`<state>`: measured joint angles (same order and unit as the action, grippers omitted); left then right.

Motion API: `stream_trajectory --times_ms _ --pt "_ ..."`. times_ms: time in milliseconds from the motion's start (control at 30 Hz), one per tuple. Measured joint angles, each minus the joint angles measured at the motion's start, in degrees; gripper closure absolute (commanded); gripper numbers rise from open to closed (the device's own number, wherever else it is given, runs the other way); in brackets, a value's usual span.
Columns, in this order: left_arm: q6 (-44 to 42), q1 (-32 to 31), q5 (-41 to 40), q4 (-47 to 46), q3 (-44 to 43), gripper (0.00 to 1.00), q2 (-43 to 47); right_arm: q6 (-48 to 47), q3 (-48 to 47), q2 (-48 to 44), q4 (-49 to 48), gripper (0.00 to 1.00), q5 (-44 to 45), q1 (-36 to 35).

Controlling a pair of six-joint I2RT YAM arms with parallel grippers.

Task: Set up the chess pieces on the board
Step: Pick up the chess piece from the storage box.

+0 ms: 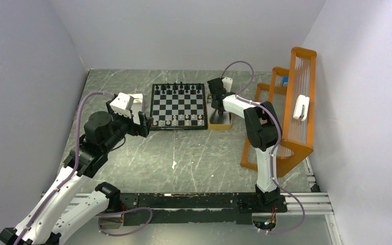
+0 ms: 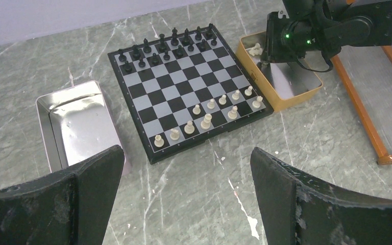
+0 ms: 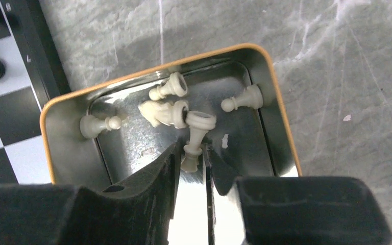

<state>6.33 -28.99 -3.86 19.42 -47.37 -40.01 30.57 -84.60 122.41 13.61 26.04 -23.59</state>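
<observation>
The board [image 1: 177, 106] lies at the back middle of the table. Black chess pieces [image 2: 166, 46] fill its far rows and several cream ones [image 2: 206, 121] stand on its near rows. My right gripper [image 3: 190, 150] reaches down into the tan tray [image 3: 132, 76] right of the board, shut on the top of a cream piece [image 3: 196, 130] whose base points away. Other cream pieces [image 3: 242, 99] lie loose in the tray. My left gripper [image 2: 186, 150] hovers open and empty over the table, in front of the board's near left corner.
A silvery metal tray [image 2: 81, 122] sits left of the board [image 2: 189, 84], close to my left fingers. An orange rack [image 1: 291, 112] stands along the right wall behind my right arm. The board's edge [image 3: 30, 56] runs just left of the tan tray.
</observation>
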Motion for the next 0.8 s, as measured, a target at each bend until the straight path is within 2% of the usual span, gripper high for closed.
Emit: stream_trajectory --times_ms 200,500,800 --pt "0.0 0.0 0.0 0.0 0.0 0.06 0.0 -4.3 1.4 -0.2 -1.4 0.85 -2.1 0.0" --pt "0.0 0.0 0.0 0.0 0.0 0.08 -0.4 -9.8 5.1 -3.1 -2.8 0.91 -5.0 0.0" --pt "2.1 0.0 0.0 -0.2 0.3 0.14 -3.1 -15.6 11.1 -9.9 -2.8 0.94 -7.6 0.0"
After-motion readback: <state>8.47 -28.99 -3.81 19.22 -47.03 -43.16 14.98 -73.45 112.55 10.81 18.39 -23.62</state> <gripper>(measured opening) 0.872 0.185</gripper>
